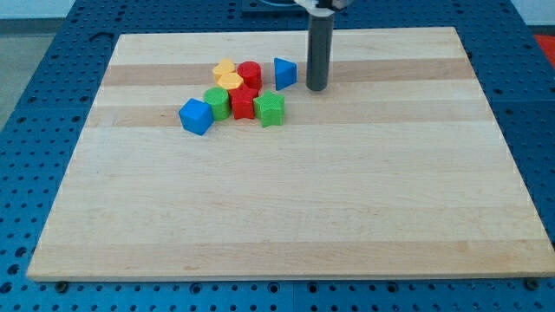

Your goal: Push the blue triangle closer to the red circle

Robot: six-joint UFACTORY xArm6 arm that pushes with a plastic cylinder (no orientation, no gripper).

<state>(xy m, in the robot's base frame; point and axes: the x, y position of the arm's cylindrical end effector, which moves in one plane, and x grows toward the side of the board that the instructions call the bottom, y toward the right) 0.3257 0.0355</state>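
Note:
The blue triangle [284, 72] lies near the view's top centre on the wooden board [286, 217]. The red circle [251, 74] is just to its left, a small gap between them. My tip [316, 88] rests on the board just right of the blue triangle, close to it; I cannot tell whether it touches.
A cluster sits left of the triangle: two yellow blocks [227, 74], a green block [217, 102], a red block [243, 103], a green star-like block [270, 109] and a blue cube [196, 116]. Blue pegboard [35, 104] surrounds the board.

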